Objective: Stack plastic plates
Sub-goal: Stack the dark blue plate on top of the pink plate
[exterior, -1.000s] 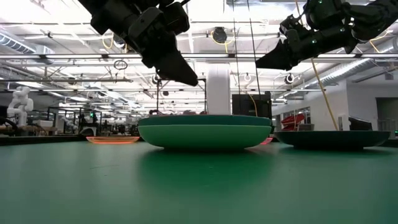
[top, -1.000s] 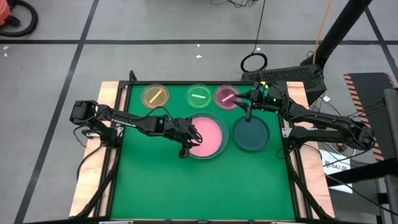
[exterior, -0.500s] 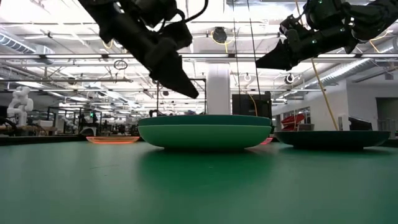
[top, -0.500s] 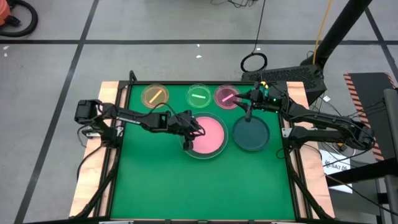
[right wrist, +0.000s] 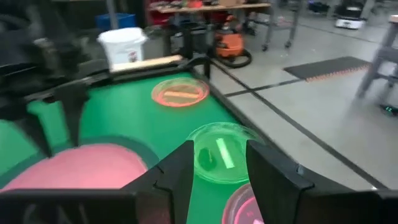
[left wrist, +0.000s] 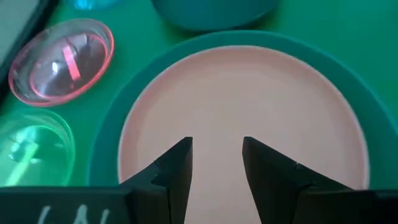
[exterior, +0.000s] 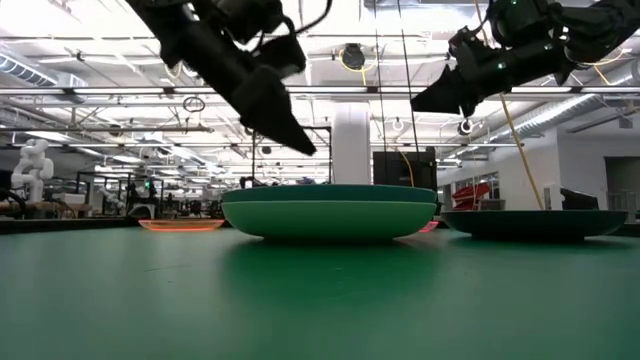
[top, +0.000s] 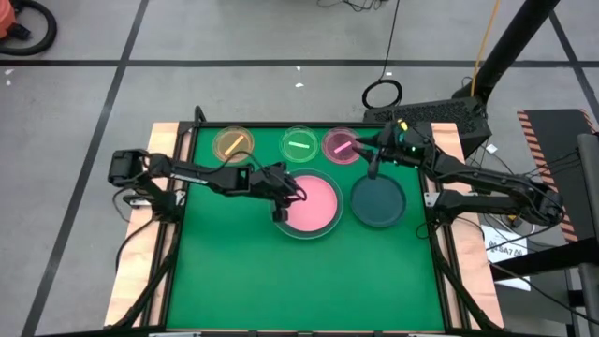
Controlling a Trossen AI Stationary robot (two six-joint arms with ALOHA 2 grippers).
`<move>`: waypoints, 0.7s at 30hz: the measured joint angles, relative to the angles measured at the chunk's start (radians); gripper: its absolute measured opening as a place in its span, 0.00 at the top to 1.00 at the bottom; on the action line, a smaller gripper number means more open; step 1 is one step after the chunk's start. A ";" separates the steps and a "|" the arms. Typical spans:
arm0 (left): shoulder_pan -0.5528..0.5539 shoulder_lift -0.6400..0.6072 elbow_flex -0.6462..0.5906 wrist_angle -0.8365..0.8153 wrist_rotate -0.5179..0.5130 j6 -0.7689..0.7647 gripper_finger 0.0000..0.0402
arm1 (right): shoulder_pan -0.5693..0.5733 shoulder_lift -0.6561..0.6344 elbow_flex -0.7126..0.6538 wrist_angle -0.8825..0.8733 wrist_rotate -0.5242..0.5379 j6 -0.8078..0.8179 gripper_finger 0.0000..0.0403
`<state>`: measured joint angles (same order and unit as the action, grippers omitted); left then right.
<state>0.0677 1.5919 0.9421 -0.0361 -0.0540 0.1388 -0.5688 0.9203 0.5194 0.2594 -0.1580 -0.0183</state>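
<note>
Left claw shifted; blue plate visible.

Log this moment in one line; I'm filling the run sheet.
left gripper: open over pink plate | right gripper: open, above small pink plate

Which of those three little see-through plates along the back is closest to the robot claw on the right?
The small pink plate. It sits beside the right gripper, while the small green plate and small amber plate lie farther left.
</note>
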 joint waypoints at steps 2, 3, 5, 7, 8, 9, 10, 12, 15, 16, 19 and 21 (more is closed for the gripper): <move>0.000 -0.032 0.000 -0.005 -0.001 0.030 0.63 | 0.011 -0.001 0.024 -0.032 -0.001 0.027 0.65; 0.000 -0.055 0.000 -0.022 -0.001 0.049 0.63 | 0.022 -0.001 0.039 -0.059 -0.002 0.039 0.65; 0.000 -0.105 0.000 -0.075 -0.002 0.096 0.63 | 0.049 0.000 0.068 -0.116 -0.001 0.057 0.65; 0.007 -0.162 0.000 -0.159 -0.024 0.138 0.63 | 0.083 0.000 0.094 -0.170 0.000 0.072 0.65; 0.012 -0.193 -0.001 -0.203 -0.041 0.148 0.63 | 0.101 0.000 0.106 -0.190 0.000 0.081 0.65; 0.019 -0.225 -0.001 -0.228 -0.058 0.158 0.63 | 0.120 0.000 0.116 -0.204 0.000 0.092 0.65; 0.026 -0.258 -0.001 -0.240 -0.072 0.167 0.63 | 0.139 0.000 0.125 -0.214 0.001 0.103 0.65; 0.037 -0.328 -0.001 -0.270 -0.082 0.179 0.63 | 0.179 0.000 0.141 -0.227 0.006 0.123 0.65; 0.047 -0.409 -0.001 -0.291 -0.076 0.209 0.63 | 0.249 0.000 0.155 -0.237 0.043 0.158 0.65; 0.049 -0.436 -0.001 -0.313 -0.074 0.223 0.63 | 0.274 0.000 0.157 -0.245 0.063 0.169 0.65; 0.060 -0.506 -0.001 -0.348 -0.070 0.245 0.63 | 0.351 0.000 0.159 -0.262 0.104 0.208 0.65; 0.066 -0.546 -0.007 -0.355 -0.044 0.244 0.63 | 0.400 0.000 0.159 -0.285 0.125 0.243 0.65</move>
<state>0.1338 1.0454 0.9352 -0.3909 -0.0982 0.3826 -0.1685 0.9199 0.6781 -0.0259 -0.0329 0.2252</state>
